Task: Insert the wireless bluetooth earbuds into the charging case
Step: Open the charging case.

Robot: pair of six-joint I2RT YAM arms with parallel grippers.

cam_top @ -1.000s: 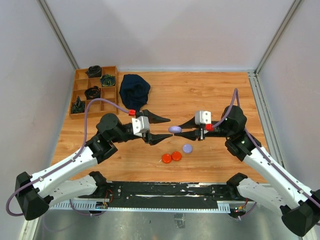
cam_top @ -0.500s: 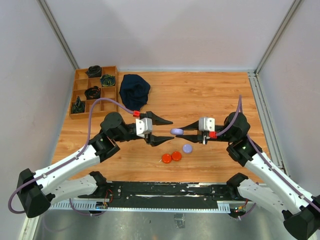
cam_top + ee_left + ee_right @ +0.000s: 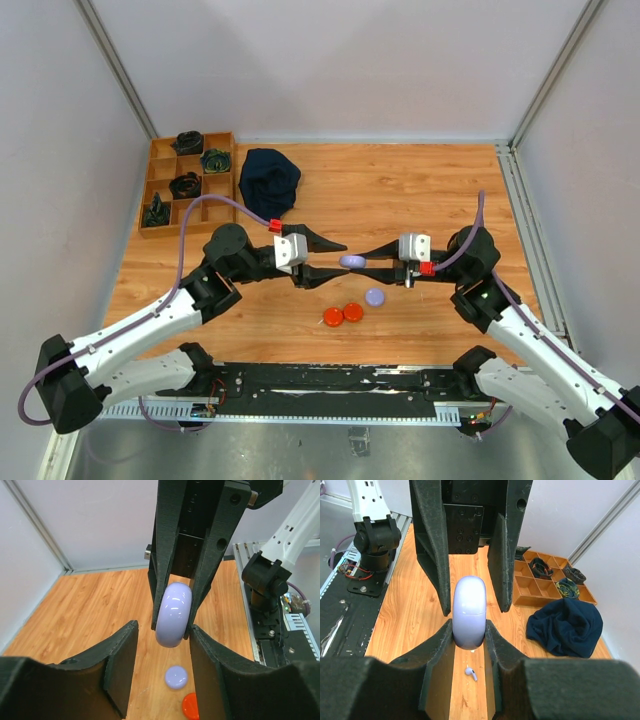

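Observation:
My right gripper (image 3: 366,262) is shut on the lavender charging case (image 3: 352,261) and holds it closed and level above the table. In the right wrist view the case (image 3: 469,610) sits clamped between my own fingers (image 3: 440,640). My left gripper (image 3: 336,263) is open, with its jaws on either side of the case's free end; the case also shows in the left wrist view (image 3: 173,614). One lavender earbud (image 3: 471,672) lies on the wood below the case. No orange-red earbud shows.
Two orange discs (image 3: 343,314) and a lavender disc (image 3: 375,297) lie on the table in front of the grippers. A dark blue cloth (image 3: 268,182) and a wooden compartment tray (image 3: 163,148) sit at the back left.
My right gripper has shifted a little with the case. My left gripper has closed a little, and its open jaws still flank the case's end.

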